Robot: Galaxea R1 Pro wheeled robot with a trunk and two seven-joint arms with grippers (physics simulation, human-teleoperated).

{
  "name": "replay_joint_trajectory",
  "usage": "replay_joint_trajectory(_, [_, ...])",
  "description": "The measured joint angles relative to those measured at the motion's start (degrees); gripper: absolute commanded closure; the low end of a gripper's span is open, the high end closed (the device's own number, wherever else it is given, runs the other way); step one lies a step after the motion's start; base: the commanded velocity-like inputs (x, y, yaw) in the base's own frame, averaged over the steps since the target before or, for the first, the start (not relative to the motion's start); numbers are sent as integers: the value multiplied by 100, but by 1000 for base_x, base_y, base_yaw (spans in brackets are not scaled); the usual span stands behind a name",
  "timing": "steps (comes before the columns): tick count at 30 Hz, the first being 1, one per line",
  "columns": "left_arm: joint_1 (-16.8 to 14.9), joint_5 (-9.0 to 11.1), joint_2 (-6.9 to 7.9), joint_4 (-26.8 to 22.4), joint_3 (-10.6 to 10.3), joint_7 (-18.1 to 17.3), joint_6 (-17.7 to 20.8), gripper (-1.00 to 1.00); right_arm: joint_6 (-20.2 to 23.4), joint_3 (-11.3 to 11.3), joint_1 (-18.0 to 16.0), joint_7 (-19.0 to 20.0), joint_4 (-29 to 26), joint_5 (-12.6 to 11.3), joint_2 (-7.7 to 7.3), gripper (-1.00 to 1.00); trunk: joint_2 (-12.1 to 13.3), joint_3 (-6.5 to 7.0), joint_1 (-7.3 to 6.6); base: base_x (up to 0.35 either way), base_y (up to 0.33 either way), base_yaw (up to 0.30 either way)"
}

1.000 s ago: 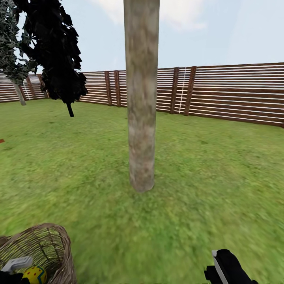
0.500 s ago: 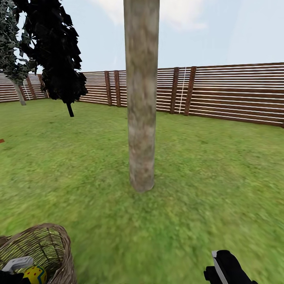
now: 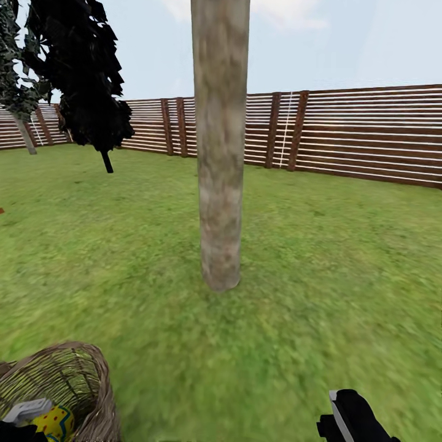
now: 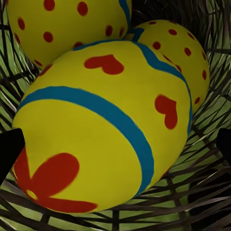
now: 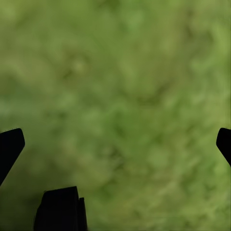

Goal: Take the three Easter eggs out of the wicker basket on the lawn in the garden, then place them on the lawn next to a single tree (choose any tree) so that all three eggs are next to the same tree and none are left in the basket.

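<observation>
- Eggs sit in the wicker basket (image 3: 73, 374), which rests on the lawn (image 3: 319, 294) low at the robot's left side.
- Three Easter eggs (image 4: 103, 130) show in the left wrist view, yellow with blue stripes and red marks, all lying close together on the woven bottom.
- One egg (image 3: 54, 422) peeks out of the basket in the head view, right by the left gripper (image 3: 24, 412).
- Left fingers (image 4: 9, 149) are spread wide, one dark tip on each side of the nearest egg. They do not pinch it yet, as far as I can see.
- Right gripper (image 3: 344, 417) hangs low over bare grass at the robot's right side. Its fingers (image 5: 10, 147) are spread apart and hold nothing.
- Straight ahead stands the tree (image 3: 220, 147), with a thick grey-brown trunk. The grass around its foot has no eggs on it.
- A dark narrow tree (image 3: 86, 73) and a brown fence (image 3: 368, 135) stand farther back in the garden.
- I think the step now is picking up the first egg, so the task is only near its start.
- Next the left fingers need to close softly on the big egg in the middle, then lift it straight up out of the basket.
- The eggs touch each other, so a push could roll the other two around.
- After that the egg has to go down on the grass just beside the trunk.
</observation>
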Motion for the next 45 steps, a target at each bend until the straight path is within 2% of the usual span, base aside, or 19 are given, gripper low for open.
replay_joint_trajectory(13, [0, 28, 3, -17, 101, 11, -7, -100, -1, 9, 0, -16, 2, 27, 14, -100, -18, -288, 34, 0, 0, 0])
replay_joint_trajectory(25, [-1, 32, -2, -35, 120, 7, -8, -100, -9, 25, 0, -19, 83, 37, 35, -100, -18, -289, 33, 0, 0, 0])
replay_joint_trajectory(30, [-1, 41, 2, -35, 326, 20, -10, -100, -9, 33, 0, -20, 103, 40, 35, -100, -18, -289, 33, 0, 0, 0])
replay_joint_trajectory(35, [-1, 42, -2, -46, 679, 21, -10, -100, -9, 31, 0, -21, 105, 41, 36, -100, -18, -289, 33, 0, 0, 0])
replay_joint_trajectory(41, [0, 43, -10, -53, 739, 21, -10, -100, -9, 19, 0, -20, 104, 37, 36, -100, -18, -289, 33, 0, 0, 0])
replay_joint_trajectory(45, [0, 36, -21, -60, 739, 21, -10, -100, -9, 13, 0, -18, 105, 34, 36, -100, -23, -377, 44, 0, 0, 0])
